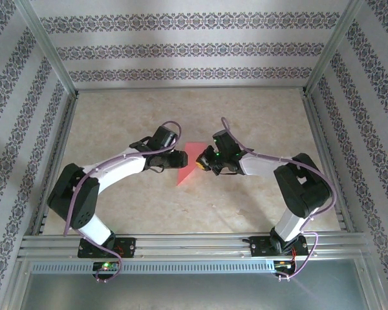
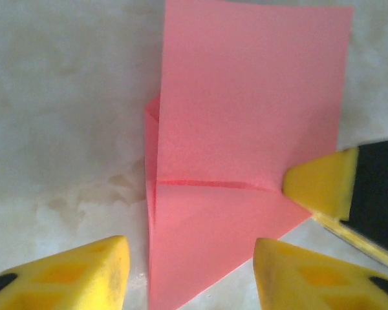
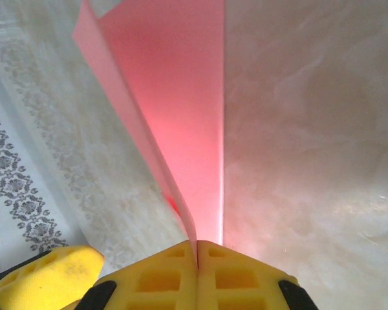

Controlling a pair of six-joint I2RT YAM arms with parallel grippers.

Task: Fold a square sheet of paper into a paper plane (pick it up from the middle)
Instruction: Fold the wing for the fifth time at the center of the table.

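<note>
R hand (image 3: 197, 252) clamped on edge of pink paper (image 2: 246, 97); L hand (image 2: 191, 271) wide open, empty, above the paper.

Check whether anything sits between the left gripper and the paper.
Nothing visible does. The open left gripper is above the paper. The right gripper is shut on an edge, off to the side.

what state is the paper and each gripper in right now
square sheet of paper: partly folded, creased, one edge pinched
left gripper: open, above the paper, nothing between its fingers
right gripper: shut on the paper's edge
</note>
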